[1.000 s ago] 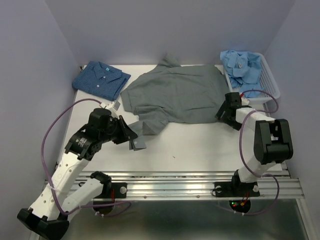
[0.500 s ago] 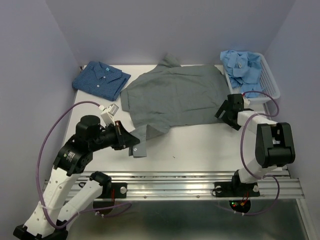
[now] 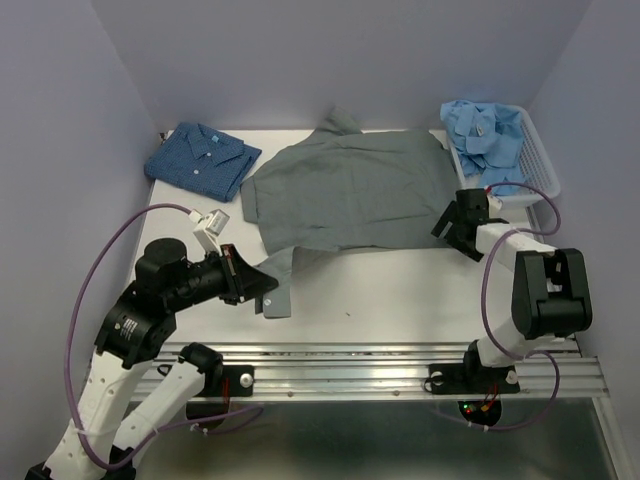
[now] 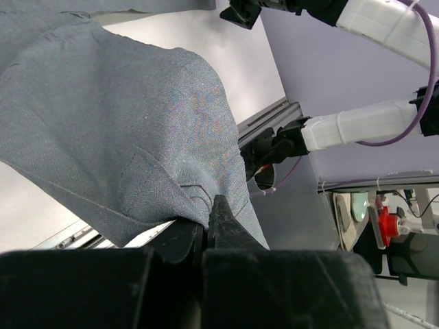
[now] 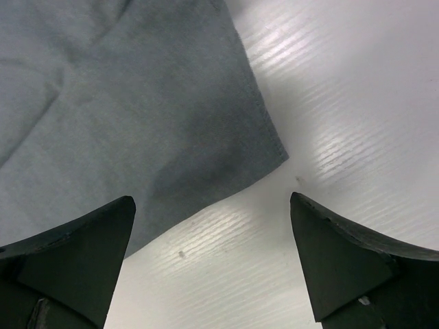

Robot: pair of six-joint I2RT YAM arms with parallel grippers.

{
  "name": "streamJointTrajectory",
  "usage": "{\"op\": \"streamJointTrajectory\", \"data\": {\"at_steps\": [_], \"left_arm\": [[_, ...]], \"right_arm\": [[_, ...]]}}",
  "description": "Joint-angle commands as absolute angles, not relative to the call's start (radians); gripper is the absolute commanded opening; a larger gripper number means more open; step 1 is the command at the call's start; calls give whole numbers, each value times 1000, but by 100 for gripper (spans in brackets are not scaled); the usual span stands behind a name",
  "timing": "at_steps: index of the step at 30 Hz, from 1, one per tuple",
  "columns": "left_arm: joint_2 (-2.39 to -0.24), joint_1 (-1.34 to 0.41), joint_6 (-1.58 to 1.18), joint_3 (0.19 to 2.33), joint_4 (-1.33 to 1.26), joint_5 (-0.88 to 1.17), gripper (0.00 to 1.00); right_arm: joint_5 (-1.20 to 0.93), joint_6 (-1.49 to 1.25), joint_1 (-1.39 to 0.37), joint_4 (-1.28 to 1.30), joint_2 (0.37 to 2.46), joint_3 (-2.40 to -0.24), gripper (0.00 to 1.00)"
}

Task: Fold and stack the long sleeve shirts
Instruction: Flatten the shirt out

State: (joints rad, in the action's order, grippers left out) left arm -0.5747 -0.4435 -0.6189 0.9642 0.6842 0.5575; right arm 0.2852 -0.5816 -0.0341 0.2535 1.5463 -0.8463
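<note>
we see the grey shirt [image 3: 350, 190] lying spread out in the middle of the table [image 3: 420, 290], with its collar toward the left. the left claw [image 3: 262, 288] is pinching the cuff [image 3: 281, 298] of one sleeve and holds it out toward the near left side, away from the body of the shirt. the right claw [image 3: 455, 225] is spread wide at the near right corner of the grey shirt; in the wrist view this corner of the hem lies between its fingers [image 5: 68, 260]. the blue shirt [image 3: 200, 162] lies folded at the far left corner. the light blue shirts [image 3: 485, 128] are piled in the basket [image 3: 540, 175] at the far right.
</note>
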Motion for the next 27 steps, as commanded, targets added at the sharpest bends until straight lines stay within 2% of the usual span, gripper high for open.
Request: {"op": "streamJointTrajectory", "data": {"at_steps": [1,4,7,9,11,14,16,17,26,27], "left_arm": [[-558,-446,-611,1000,629,586,0],[-566,-448,-598,1005,637,589,0],[-571,-446,-580,1023,664,584,0],[-565,-446,-574,1035,678,584,0],[-551,-446,-572,1043,684,581,0],[-532,-446,-575,1066,709,566,0],[-519,-448,-581,1080,727,557,0],[-512,-448,-586,1092,736,555,0],[-489,-448,-643,1196,831,535,0],[-497,-448,-641,1203,839,535,0]], "right_arm": [[345,-575,-25,230,1624,-838,100],[302,-577,-25,201,1663,-850,97],[296,-581,-25,184,1674,-828,88],[291,-584,-25,184,1667,-796,53],[284,-588,-25,186,1637,-767,28],[258,-606,-25,213,1525,-718,10],[219,-614,-25,279,1462,-736,6],[215,-612,-25,311,1430,-739,1],[161,-704,-25,739,1019,-661,2],[103,-697,-34,762,997,-685,2]]}}
